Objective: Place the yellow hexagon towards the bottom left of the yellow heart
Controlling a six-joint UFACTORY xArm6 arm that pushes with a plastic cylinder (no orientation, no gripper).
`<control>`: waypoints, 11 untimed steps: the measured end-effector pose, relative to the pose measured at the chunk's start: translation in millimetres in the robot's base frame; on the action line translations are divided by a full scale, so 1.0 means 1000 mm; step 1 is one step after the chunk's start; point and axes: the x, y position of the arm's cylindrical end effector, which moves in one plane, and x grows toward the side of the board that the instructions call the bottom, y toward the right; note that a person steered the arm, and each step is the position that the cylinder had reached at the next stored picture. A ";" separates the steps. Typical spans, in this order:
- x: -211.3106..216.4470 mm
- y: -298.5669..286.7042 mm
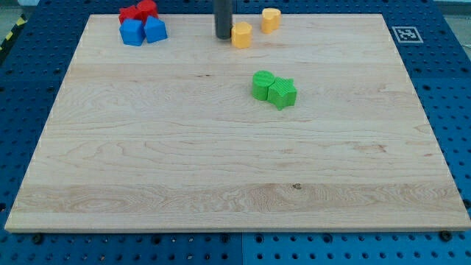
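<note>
The yellow hexagon (241,34) sits near the view's top, a little right of centre. The yellow heart (271,19) lies just above and to the right of it, a small gap between them. My tip (223,37) is the lower end of the dark rod coming down from the top edge. It stands right beside the hexagon's left side, touching or nearly touching it.
Two green blocks (274,89) touch each other below the hexagon, near the board's middle. Two red blocks (138,11) and two blue blocks (143,31) cluster at the top left. A fiducial marker (404,34) is at the board's top right corner.
</note>
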 end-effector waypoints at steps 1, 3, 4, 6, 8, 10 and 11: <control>0.000 0.014; 0.006 0.039; 0.037 0.031; 0.068 0.095; 0.068 0.090; 0.065 0.086; 0.055 0.072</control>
